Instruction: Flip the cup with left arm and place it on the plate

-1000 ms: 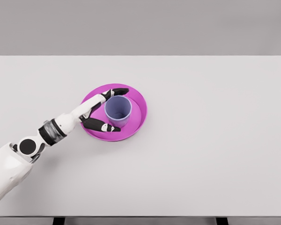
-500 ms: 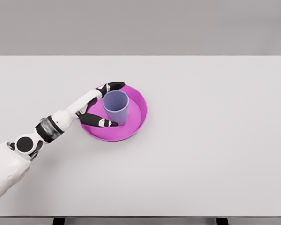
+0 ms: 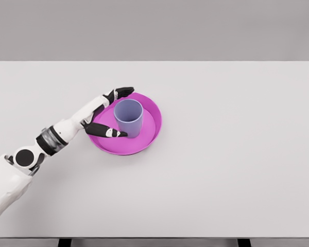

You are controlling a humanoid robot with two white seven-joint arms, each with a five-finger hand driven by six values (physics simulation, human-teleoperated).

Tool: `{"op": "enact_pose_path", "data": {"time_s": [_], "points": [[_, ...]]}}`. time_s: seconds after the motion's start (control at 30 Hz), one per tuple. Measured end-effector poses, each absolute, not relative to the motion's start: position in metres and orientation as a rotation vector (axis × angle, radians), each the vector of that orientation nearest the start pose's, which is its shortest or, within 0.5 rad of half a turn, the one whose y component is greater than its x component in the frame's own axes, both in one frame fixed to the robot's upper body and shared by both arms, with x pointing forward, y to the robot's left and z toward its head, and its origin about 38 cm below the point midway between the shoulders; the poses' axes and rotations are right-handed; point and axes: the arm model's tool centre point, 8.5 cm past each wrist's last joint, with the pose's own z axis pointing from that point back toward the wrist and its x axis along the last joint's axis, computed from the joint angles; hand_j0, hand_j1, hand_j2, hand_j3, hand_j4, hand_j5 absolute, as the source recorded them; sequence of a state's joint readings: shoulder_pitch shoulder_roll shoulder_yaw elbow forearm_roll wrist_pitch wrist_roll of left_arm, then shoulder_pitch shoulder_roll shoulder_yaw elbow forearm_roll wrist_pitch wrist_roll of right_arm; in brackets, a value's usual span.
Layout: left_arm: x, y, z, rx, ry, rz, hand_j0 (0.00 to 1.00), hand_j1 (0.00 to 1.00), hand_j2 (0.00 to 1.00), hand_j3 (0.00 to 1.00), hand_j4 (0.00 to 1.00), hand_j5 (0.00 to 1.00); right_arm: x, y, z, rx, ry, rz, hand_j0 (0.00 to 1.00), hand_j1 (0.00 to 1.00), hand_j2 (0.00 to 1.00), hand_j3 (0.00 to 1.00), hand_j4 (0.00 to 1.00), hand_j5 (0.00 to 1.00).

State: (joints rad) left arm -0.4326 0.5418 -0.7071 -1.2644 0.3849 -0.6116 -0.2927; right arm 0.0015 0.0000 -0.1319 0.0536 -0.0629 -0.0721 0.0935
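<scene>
Blue-purple plastic cup point(image 3: 129, 117) stands upright, mouth up, on round magenta plate point(image 3: 150, 135), frame centre-left on white table point(image 3: 237, 154). Left hand point(image 3: 107, 114) released, fingers spread beside cup. Risk: thumb brushing cup on withdrawal could tip it.

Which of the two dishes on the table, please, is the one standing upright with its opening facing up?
The lavender cup: tall, open end up, standing inside the plate. The magenta plate is the wide shallow dish beneath it. The left hand has its fingers spread beside the cup.
</scene>
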Motion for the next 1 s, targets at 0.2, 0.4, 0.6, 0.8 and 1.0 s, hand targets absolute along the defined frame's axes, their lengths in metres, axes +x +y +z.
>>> {"op": "enact_pose_path", "data": {"time_s": [0.2,0.4,0.6,0.8,1.0], "points": [[0.412,0.232,0.113,-0.382,-1.826,-0.98,1.0,1.0,1.0,1.0,1.0,1.0,-0.011,-0.263,-0.261,0.001,-0.034,-0.192,1.0,1.0,1.0,1.0,1.0,1.0],[0.411,0.242,0.114,-0.362,-1.813,-0.998,1.0,1.0,1.0,1.0,1.0,1.0,-0.011,-0.263,-0.261,0.001,-0.034,-0.192,1.0,1.0,1.0,1.0,1.0,1.0],[0.41,0.258,0.116,-0.327,-1.796,-1.022,1.0,1.0,1.0,1.0,1.0,1.0,-0.011,-0.263,-0.261,0.001,-0.034,-0.192,1.0,1.0,1.0,1.0,1.0,1.0],[0.411,0.287,0.125,-0.253,-1.776,-1.049,1.0,1.0,1.0,1.0,1.0,1.0,-0.011,-0.263,-0.261,0.001,-0.034,-0.192,1.0,1.0,1.0,1.0,1.0,1.0],[0.412,0.321,0.136,-0.166,-1.752,-1.068,1.0,1.0,1.0,1.0,1.0,1.0,-0.011,-0.263,-0.261,0.001,-0.034,-0.192,1.0,1.0,1.0,1.0,1.0,1.0]]}}
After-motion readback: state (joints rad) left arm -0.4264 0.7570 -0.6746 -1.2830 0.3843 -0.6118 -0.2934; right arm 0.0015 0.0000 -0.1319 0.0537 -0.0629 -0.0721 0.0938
